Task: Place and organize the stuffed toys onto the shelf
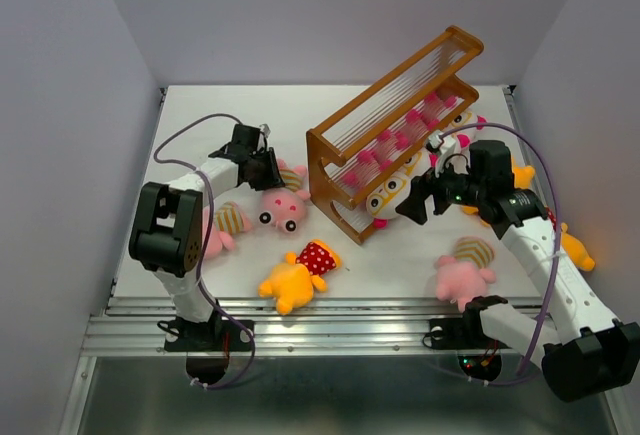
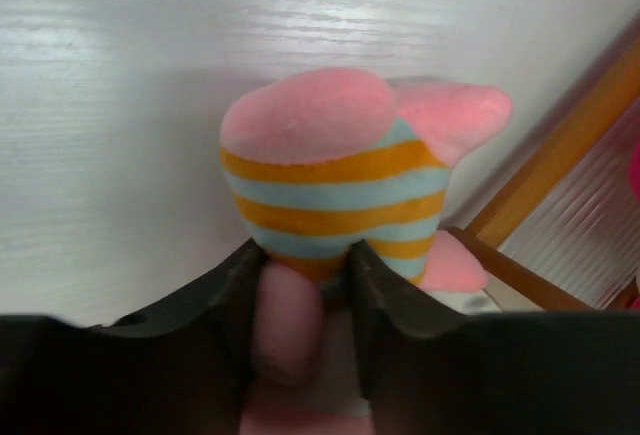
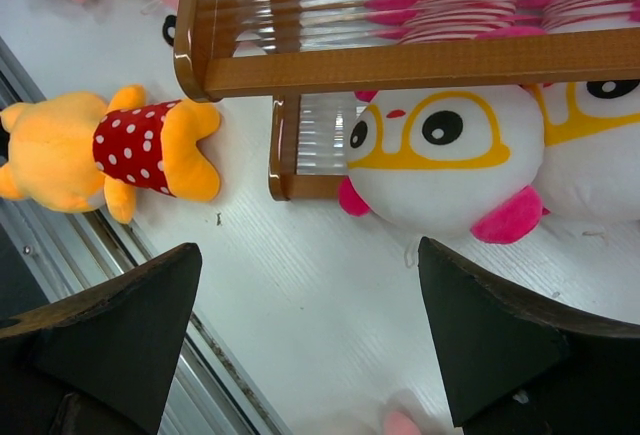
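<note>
The left jaws (image 2: pixel 305 265) pinch a pink limb of the striped pink toy (image 2: pixel 335 190), whose body runs straight away from them along the worktop (image 2: pixel 120 135). The shelf (image 1: pixel 320 170) stands just to the toy's right. The right jaws (image 1: pixel 412 207) gape wide and empty at the shelf's near end.

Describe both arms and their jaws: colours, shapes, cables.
The left arm and right arm match: white tubular links, boxy black joint housings, black bases. A purple cable loops along each. The jaws are matte black, blunt wedge-shaped blocks.
</note>
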